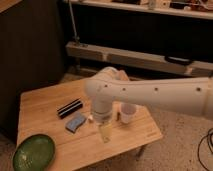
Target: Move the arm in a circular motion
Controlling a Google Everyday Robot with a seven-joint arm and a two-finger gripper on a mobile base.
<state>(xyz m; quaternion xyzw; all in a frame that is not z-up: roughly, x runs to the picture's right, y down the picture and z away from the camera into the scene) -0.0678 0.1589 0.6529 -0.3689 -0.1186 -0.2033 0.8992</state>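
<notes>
1. Progress is hard to call from where I'm standing. The arm (160,95) reaches in from the right and hangs over the middle of the table (40,110). My guess is it's somewhere along its loop, but nothing here shows how much of the circle is done or left.
2. Nothing needs grabbing for this one. The cup (128,113), sponge (76,122), black bar (70,107) and green plate (34,152) are just stuff to not hit.
3. The gripper (105,134) points down, high over the wood near the front edge, between the sponge and the cup. I can't tell whether it's open or closed.
4. The arm's fat rounded joint sits right above the gripper. The long white segment runs off to the right and out of view.
</notes>
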